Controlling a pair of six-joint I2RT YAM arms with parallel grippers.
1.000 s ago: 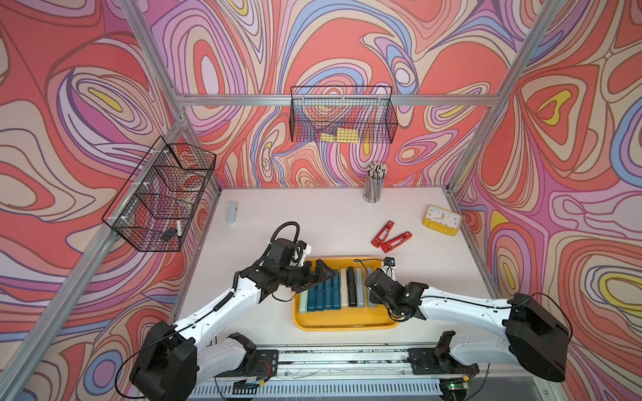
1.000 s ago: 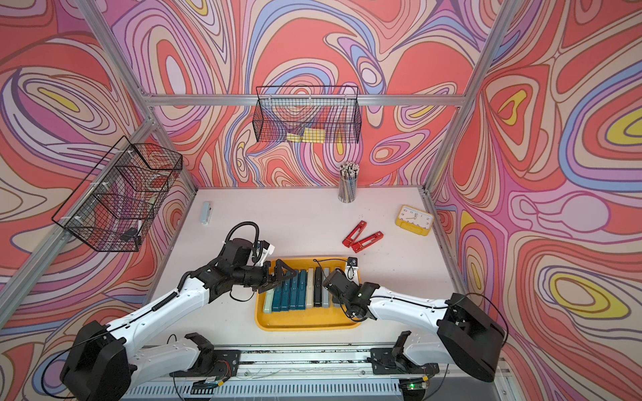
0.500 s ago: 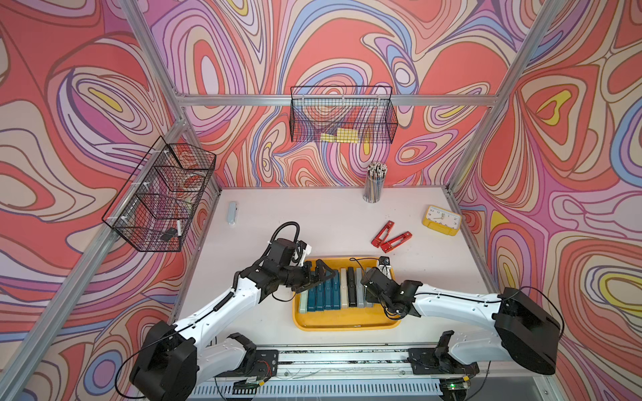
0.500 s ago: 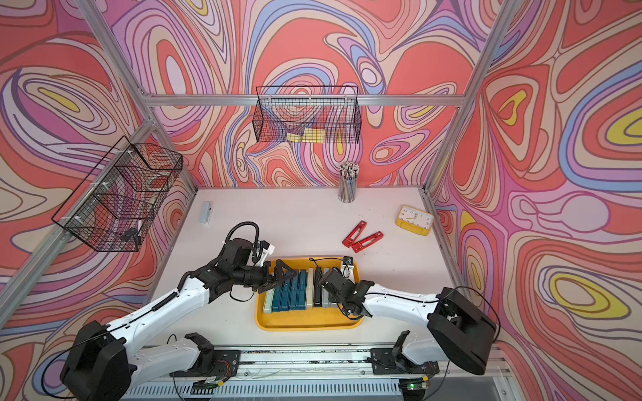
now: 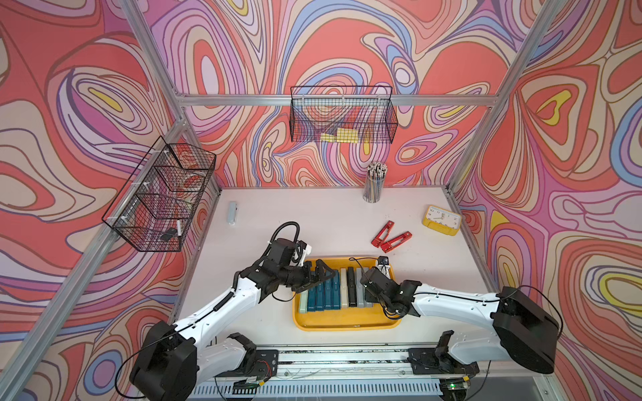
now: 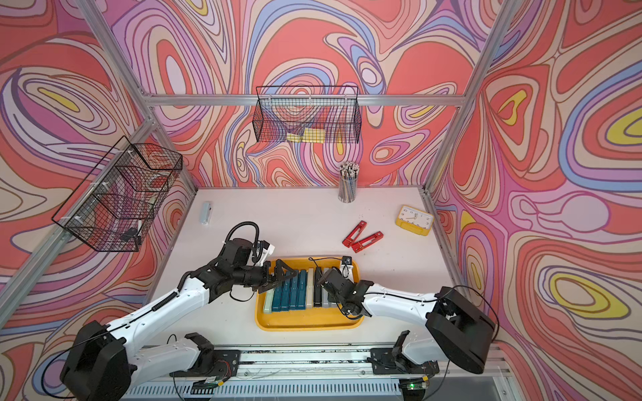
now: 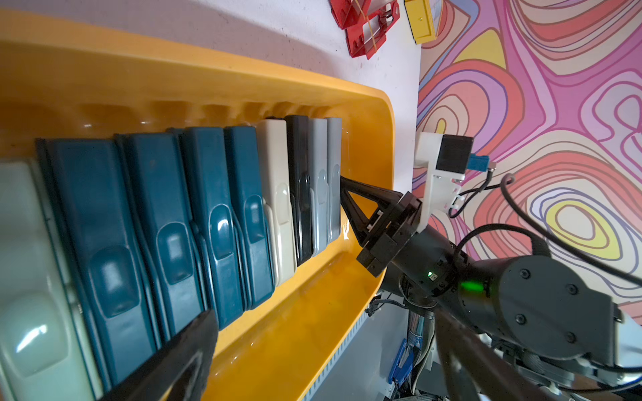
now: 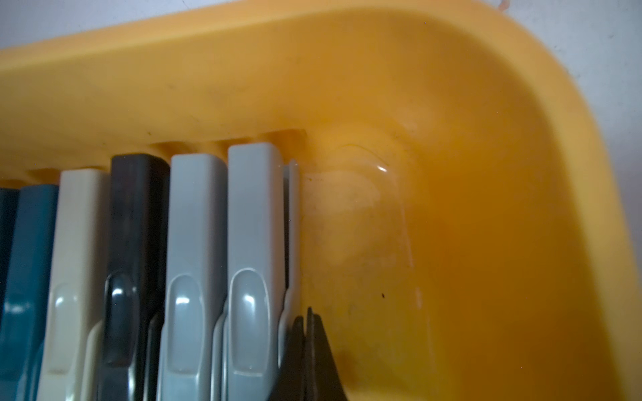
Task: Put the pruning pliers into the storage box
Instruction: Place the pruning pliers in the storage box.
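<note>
In both top views the storage box sits on the table. Nine staplers lie side by side in it: pale green, four teal, beige, black, two grey. Two red pliers lie on the table just past the box's far rim, outside it.

The left fingers are spread wide above the pale-green and teal end of the row, holding nothing. The top views hide the tips of the right fingers under their own wrist. Both wrist views show them pressed together and empty, inside the box, just beside the outermost grey tool.

The top views take in what lies well beyond the box. A cup holds pencils, and a wire basket holds yellow blocks.
</note>
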